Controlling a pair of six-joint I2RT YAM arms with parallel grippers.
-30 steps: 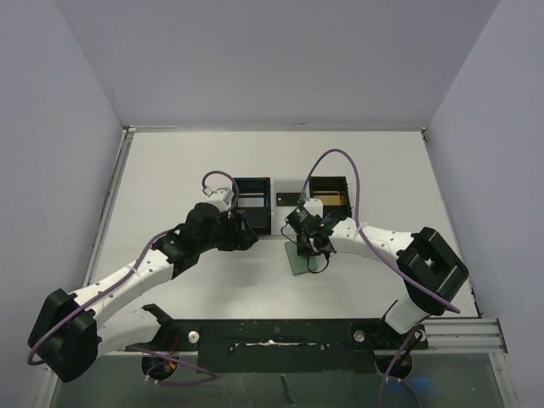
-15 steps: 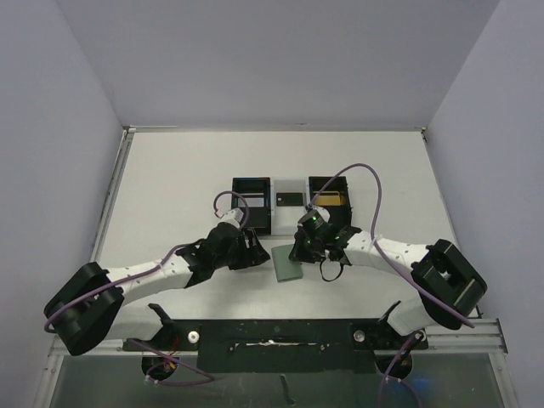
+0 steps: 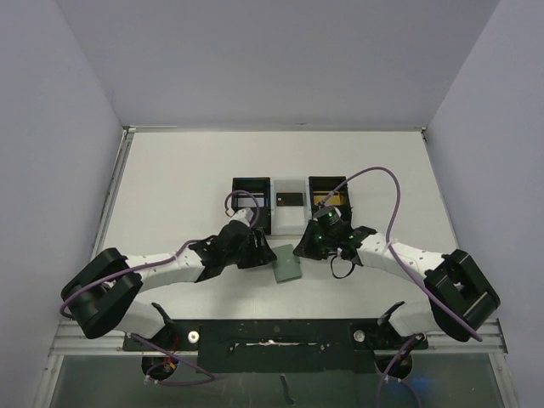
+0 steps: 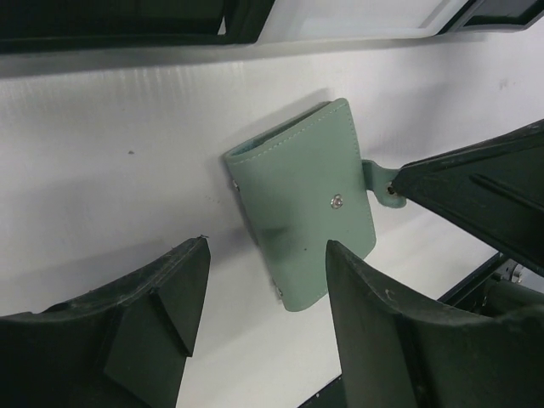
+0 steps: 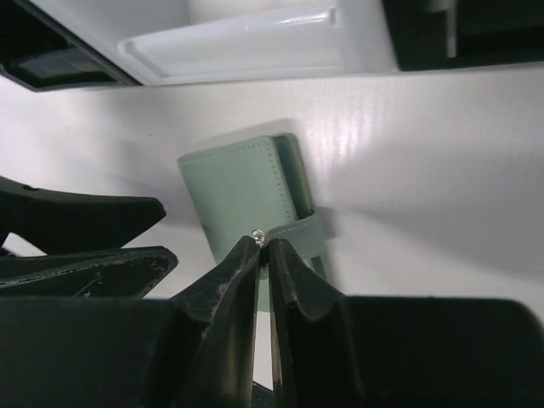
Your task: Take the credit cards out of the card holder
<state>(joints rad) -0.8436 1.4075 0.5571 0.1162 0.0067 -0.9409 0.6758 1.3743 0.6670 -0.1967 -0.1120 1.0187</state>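
Note:
The teal-grey card holder lies folded shut on the white table, between the two arms. My right gripper is shut on the holder's side tab, pinching it right at the metal snap. In the left wrist view, the holder lies just ahead of my open left gripper, its near end reaching between the fingertips. A black card lies in the white tray behind, and a gold-orange card shows in the right black box. Whatever the folded holder contains is hidden.
Along the back stands a row of a black box, a white tray and a second black box. The table's near edge with its black rail runs just behind the arms' bases.
My left gripper has come nearer the front edge. The holder has moved slightly down and left. My left gripper's jaws have narrowed somewhat and now sit beside the holder.

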